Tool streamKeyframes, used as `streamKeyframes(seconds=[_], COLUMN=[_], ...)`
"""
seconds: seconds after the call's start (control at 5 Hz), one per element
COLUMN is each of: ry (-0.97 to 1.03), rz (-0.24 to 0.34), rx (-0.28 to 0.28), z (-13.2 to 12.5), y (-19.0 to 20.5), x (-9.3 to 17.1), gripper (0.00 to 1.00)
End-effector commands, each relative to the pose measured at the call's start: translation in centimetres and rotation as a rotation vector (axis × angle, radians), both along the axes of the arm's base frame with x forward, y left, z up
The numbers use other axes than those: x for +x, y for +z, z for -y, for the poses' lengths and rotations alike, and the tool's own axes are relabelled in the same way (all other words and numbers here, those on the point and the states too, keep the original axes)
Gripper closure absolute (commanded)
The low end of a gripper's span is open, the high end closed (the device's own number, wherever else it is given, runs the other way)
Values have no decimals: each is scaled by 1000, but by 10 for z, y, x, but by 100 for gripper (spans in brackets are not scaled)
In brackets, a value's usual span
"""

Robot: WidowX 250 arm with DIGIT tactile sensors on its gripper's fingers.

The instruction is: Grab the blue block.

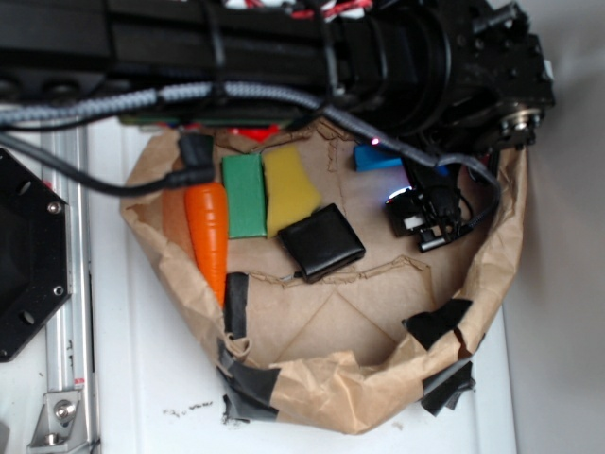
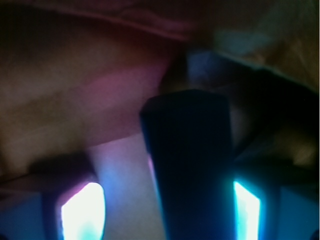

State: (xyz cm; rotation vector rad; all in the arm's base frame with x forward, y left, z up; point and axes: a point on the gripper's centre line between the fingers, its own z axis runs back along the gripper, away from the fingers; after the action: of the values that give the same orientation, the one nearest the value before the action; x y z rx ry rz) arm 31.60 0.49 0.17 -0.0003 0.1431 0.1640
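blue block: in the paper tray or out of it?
In. The blue block lies on the brown paper tray floor near its far edge, beside the gripper; a cable crosses it.

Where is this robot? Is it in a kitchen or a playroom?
Neither, probably: it looks like a robot test bench. A crumpled brown paper tray patched with black tape sits on a white table, holding toy things such as a plastic carrot and a blue block.

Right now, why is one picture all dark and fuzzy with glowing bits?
The wrist view sits very close to things, so it is dim and blurred, with two bright blue-white glows low down; the exterior view is sharper and evenly lit, showing the blue block beside the gripper in the paper bag.
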Motion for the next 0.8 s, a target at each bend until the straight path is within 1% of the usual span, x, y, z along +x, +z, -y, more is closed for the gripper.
streamKeyframes(seconds=[0.0,0.2,0.4,0.6], ry=[-161,-196,-191,-117], rz=[168,249,273,304], rx=[56,61,54,11], z=[8,4,3,-13], y=[64,112,153,166], x=[-42,-54,-60,-61], gripper=[100,100,100,29])
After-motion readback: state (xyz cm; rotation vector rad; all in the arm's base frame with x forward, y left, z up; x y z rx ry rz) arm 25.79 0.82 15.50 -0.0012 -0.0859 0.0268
